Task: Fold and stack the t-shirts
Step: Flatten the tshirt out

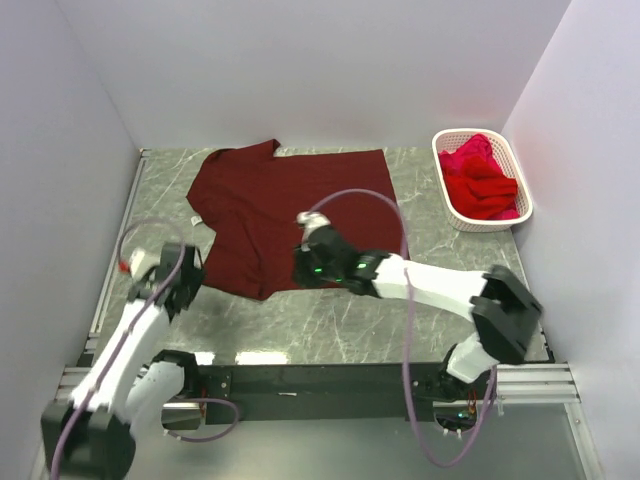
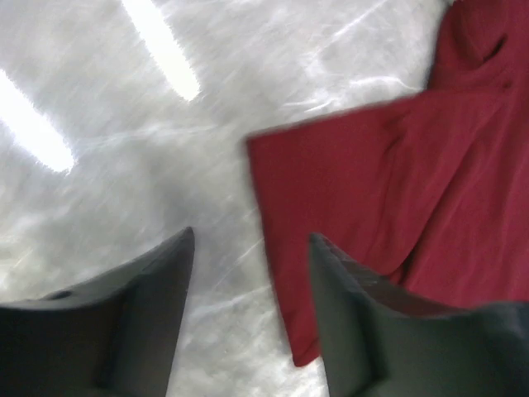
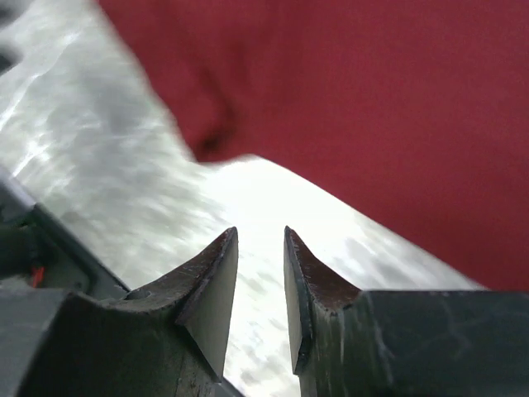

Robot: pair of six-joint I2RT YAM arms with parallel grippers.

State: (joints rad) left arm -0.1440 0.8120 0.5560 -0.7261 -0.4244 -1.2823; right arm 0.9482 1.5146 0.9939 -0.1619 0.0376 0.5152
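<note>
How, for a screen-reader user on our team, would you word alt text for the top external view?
A dark maroon t-shirt lies spread on a marbled table, with the left gripper and right gripper at its near edge. A white basket of bright red shirts sits far right.

Left gripper (image 2: 250,238) held just beside the maroon t-shirt's (image 1: 290,200) left edge, jaws spread wide. Right gripper (image 3: 261,233) extended to its near edge, jaws narrowly parted, nothing gripped.

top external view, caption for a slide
Left gripper and right gripper by a spread maroon shirt; red shirts sit in the basket.
</note>
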